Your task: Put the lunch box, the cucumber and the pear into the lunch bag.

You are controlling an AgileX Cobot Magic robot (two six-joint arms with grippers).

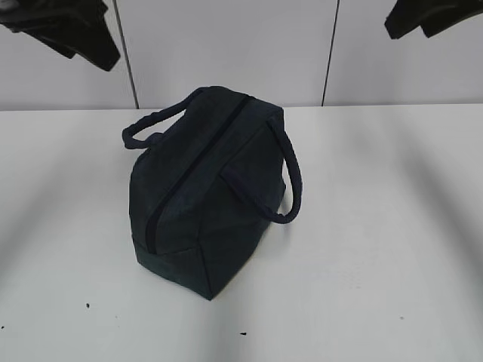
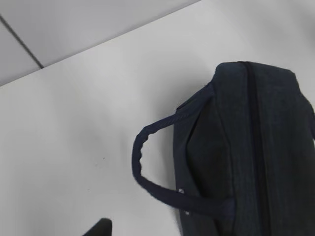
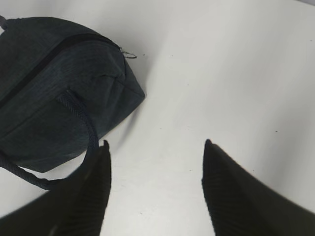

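One lunch bag (image 1: 207, 192) sits about mid-table (image 1: 392, 226), zipper (image 1: 198, 170) running diagonally along its top and closed as far as the views show. Open white tabletop lies all around it: wide room to the right and front, a bit less on the left, and the back edge of the table meets the wall panels (image 1: 226, 45) not far behind the bag. Two loop handles counted: one (image 1: 155, 121) arcs out at the back-left, the other (image 1: 283, 185) droops over the right side toward the table. In the left wrist view the bag (image 2: 246, 157) fills the lower right, cut off by the frame, its handle (image 2: 147, 162) looping out over bare table. The metal ring pull (image 3: 129, 53) shows only in the right wrist view, at the bag's end, small and thin. Lunch box, cucumber and pear can't be seen in any view; whether they're inside the bag can't be told. Both arms hang high at the top corners of the exterior view, cropped to dark shapes, well apart from the bag. Right gripper (image 3: 156, 147): two dark fingers spread wide, nothing between them, hovering over empty table just beside the bag's right handle. Left gripper: only a dark tip (image 2: 101, 228) at the bottom edge of its wrist view, prob. one finger, but its jaws stand part open.
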